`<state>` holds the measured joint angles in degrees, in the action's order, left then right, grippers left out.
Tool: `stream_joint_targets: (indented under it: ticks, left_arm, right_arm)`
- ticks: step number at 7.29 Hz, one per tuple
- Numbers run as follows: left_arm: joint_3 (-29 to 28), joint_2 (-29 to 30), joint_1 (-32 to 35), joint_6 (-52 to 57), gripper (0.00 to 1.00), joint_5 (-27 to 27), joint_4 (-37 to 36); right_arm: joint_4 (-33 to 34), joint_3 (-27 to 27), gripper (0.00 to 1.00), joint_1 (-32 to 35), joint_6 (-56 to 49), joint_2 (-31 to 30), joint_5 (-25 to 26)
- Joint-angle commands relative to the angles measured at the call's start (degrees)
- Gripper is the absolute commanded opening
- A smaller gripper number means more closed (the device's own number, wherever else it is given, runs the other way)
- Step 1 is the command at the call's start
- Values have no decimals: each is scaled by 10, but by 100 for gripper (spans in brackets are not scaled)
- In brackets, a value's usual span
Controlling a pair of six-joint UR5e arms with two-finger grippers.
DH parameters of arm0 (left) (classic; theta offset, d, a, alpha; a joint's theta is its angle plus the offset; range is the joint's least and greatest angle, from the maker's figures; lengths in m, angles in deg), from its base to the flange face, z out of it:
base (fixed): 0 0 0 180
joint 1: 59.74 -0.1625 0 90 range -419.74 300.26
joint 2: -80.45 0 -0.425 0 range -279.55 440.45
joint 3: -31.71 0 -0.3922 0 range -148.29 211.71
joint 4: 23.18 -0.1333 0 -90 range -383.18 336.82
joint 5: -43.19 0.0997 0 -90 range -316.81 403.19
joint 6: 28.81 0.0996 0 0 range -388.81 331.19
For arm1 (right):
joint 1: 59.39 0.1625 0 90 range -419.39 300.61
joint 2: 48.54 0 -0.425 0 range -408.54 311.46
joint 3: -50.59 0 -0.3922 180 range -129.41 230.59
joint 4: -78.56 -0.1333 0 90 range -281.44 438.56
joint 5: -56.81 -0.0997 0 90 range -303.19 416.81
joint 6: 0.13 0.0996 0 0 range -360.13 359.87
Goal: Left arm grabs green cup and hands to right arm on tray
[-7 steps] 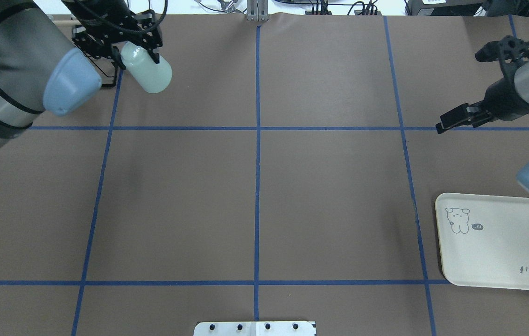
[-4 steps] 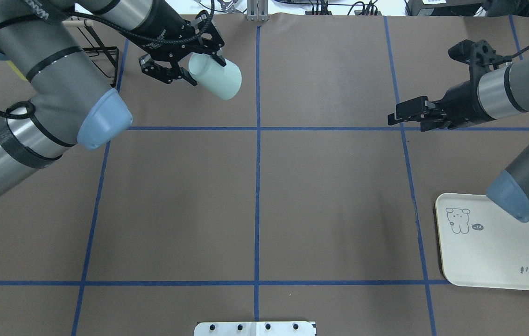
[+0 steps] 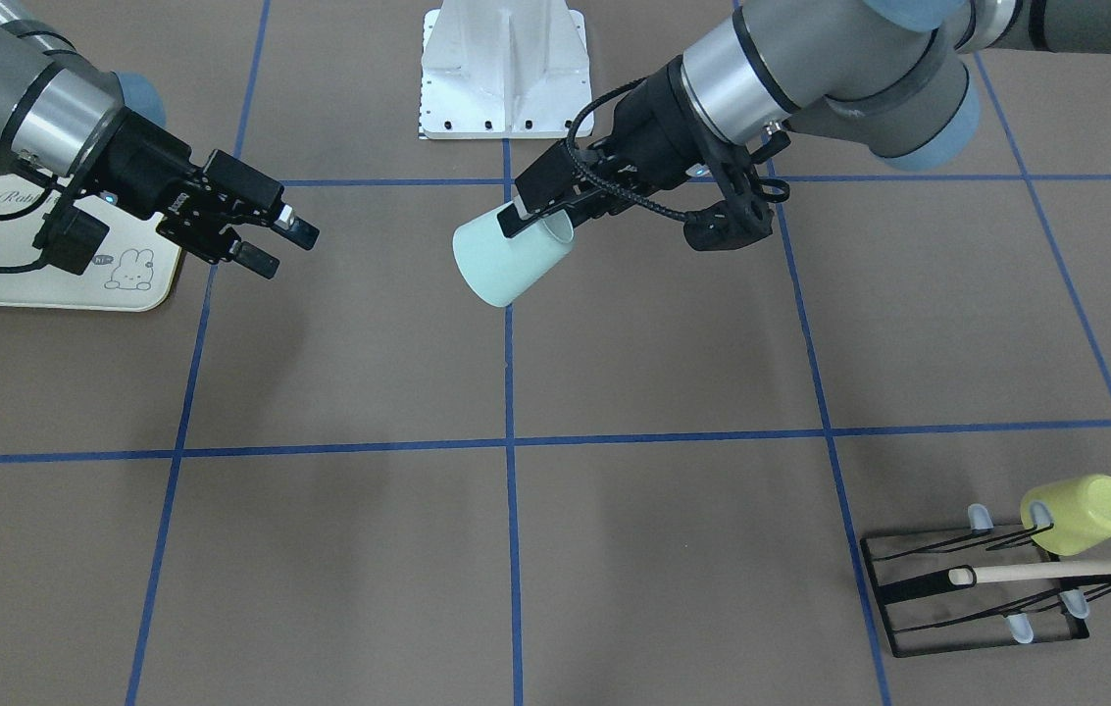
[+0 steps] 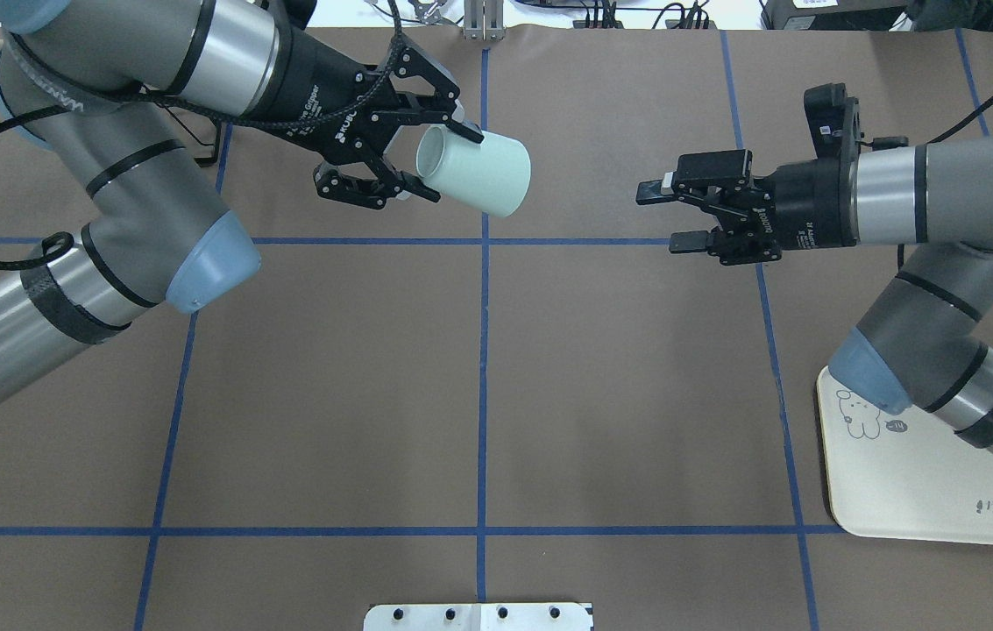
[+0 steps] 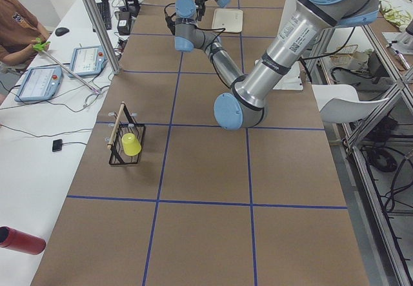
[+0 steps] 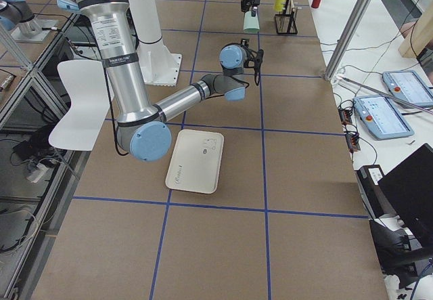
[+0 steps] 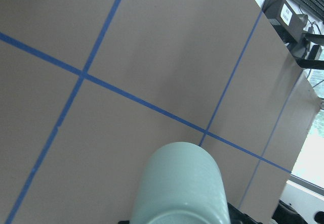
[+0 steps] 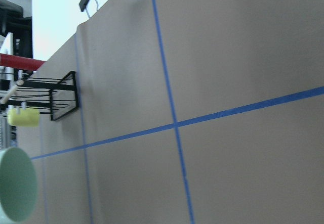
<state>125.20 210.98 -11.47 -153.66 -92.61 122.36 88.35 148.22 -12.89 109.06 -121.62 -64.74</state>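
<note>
- We read "Rabbit" in script on the cream tray (image 4: 917, 491), with a small bunny drawing (image 4: 855, 419) at its other end. The tray lies on the robot's right side of the table.
- The left gripper (image 4: 443, 162) carries white print starting "ROBO"; the rest is too small for us.
- It pinches the green cup (image 4: 487, 175) near the rim. The cup is held sideways in the air over the centre blue line (image 4: 483, 368), its base pointing at the right gripper (image 4: 664, 216).
- The right gripper's fingers are spread, and it is apart from the cup.
- We see the black wire rack (image 3: 908, 588) holding a yellow-green cup (image 3: 1080, 512), tipped on its side.
</note>
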Motion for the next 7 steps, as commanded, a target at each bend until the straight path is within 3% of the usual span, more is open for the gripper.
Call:
stream_joint_targets:
  ticks: [1,3,4,7]
  left_arm:
    - [-6,-32,-18,-156,0,0,204]
    - [-7,-42,-19,-261,0,2,328]
    - [-7,-44,-19,-287,0,4,361]
    - [-13,-44,-26,-288,0,19,363]
  right_arm:
    - [-171,-16,96,-55,147,7,102]
    - [-287,-24,94,-132,183,7,212]
    - [-321,-24,94,-149,204,7,234]
    - [-368,-21,91,-152,227,11,243]
